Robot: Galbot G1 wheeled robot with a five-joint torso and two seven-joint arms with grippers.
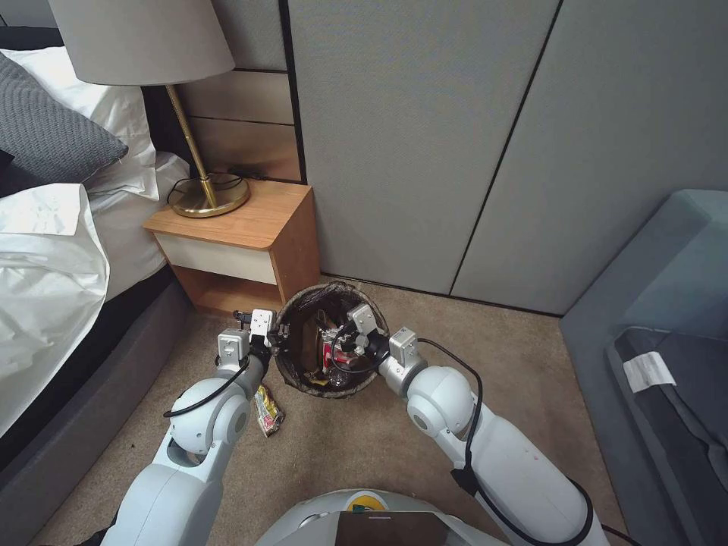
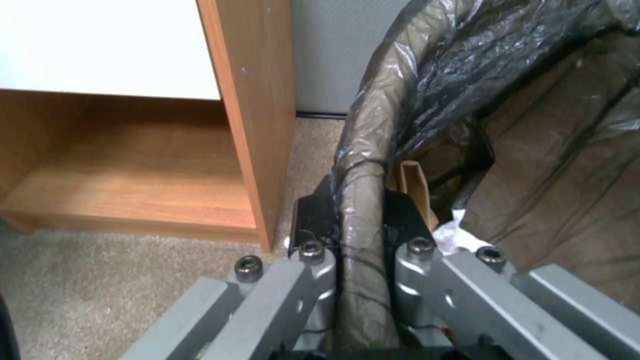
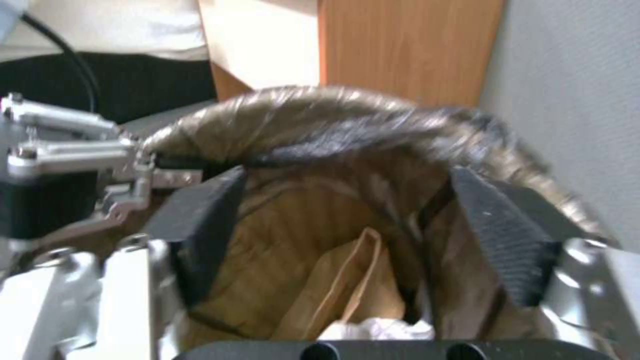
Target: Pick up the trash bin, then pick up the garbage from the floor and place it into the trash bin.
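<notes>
The trash bin (image 1: 292, 364), lined with a crinkled dark bag, stands on the carpet by the nightstand. My left gripper (image 1: 277, 334) is shut on its rim (image 2: 373, 130), one finger inside and one outside, seen close in the left wrist view (image 2: 359, 220). Over the bin's mouth, my right gripper (image 1: 347, 343) is open, its black pads (image 3: 200, 225) spread wide with nothing between them (image 3: 353, 220). Inside the bin lie a tan paper bag (image 3: 347, 285), a white tissue (image 3: 380, 327) and a red-and-white packet (image 1: 334, 354). A yellow snack wrapper (image 1: 267, 410), part of the garbage, lies on the floor beside my left arm.
A wooden nightstand (image 1: 250, 235) carrying a brass lamp base (image 1: 211, 196) stands just behind the bin. The bed (image 1: 45, 265) runs along the left, a grey sofa (image 1: 667, 303) along the right, and a grey panelled wall closes the back. Open carpet (image 1: 523, 356) lies between.
</notes>
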